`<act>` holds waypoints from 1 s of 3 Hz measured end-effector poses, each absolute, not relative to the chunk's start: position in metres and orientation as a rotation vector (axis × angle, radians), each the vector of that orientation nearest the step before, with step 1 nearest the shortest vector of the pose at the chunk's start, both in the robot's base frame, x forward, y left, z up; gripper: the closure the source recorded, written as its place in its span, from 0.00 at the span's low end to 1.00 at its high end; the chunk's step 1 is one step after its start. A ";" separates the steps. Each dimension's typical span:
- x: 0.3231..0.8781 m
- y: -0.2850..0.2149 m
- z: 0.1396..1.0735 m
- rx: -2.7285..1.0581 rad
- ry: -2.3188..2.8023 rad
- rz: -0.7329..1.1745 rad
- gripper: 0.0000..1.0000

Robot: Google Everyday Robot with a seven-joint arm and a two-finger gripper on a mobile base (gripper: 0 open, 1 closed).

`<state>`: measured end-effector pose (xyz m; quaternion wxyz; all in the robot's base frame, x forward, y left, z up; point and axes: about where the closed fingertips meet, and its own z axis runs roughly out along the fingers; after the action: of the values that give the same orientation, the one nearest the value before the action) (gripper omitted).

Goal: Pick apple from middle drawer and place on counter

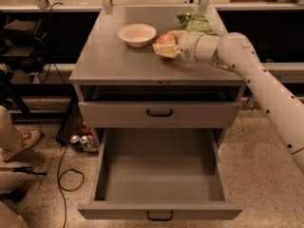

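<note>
Your fingers [163, 51] are opening around the apple [166, 38], the gripper [165, 43] low over the right rear of the tabletop [118, 63]. Below, the middle drawer [159, 211] stands pulled wide open. Your white arm [266, 80] comes in from the right edge, wrist level and pointing left. A white bowl [137, 33] sits just left of the apple, and a green snack bag [195, 23] lies behind the wrist. You cannot tell whether the apple touches the surface.

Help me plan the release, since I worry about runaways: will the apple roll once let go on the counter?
It could roll: the apple is round and the counter looks flat and smooth. The gripper is releasing it beside the white bowl, which might stop it on that side. It seems firm: its outline looks round even between the fingers.
</note>
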<state>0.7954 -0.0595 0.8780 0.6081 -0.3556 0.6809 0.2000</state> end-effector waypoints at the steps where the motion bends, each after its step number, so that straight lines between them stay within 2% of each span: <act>1: 0.799 -0.062 0.871 -0.803 1.572 0.477 0.56; 3: 0.800 -0.065 0.867 -0.786 1.560 0.501 0.09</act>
<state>0.7997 -0.0646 0.8667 0.6147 -0.3412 0.6771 0.2174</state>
